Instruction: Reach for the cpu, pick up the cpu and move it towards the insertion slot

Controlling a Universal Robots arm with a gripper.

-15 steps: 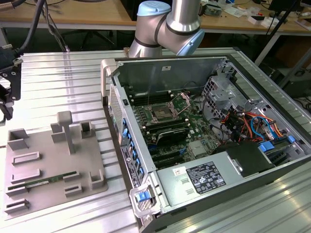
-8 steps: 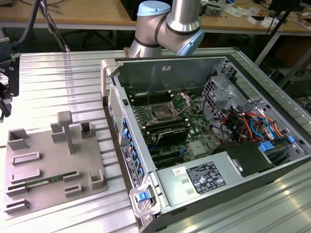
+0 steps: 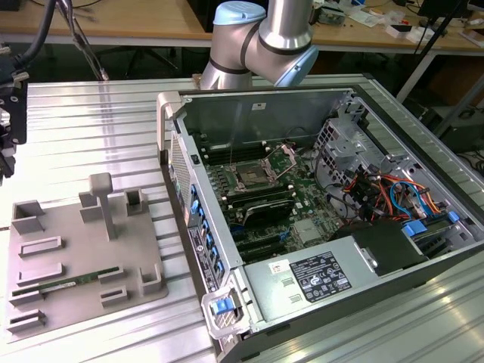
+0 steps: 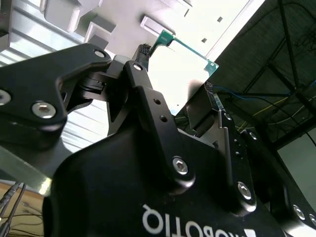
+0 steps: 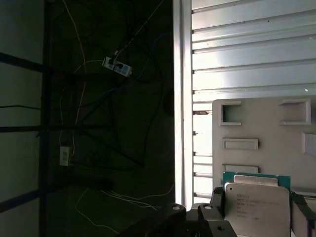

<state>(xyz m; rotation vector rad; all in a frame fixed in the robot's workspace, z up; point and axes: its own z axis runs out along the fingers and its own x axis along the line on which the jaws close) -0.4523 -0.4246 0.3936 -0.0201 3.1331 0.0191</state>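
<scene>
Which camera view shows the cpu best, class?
The first wrist view. There the cpu turns its pale silvery metal face and green edge toward the camera, clamped in the gripper. The second wrist view shows it from behind the gripper as a glaring white square with a green rim, with no surface detail.

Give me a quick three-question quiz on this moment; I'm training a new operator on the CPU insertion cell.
1. True or false: the cpu already sits in the insertion slot.
2. Multiple choice: the gripper is shut on: A a memory stick; B the cpu; C a blue cable.
3. Fill in: in the exterior view, the grey fixture tray lies on the view's ____ of the computer case.
Key: 1 false; 2 B; 3 left.
</scene>
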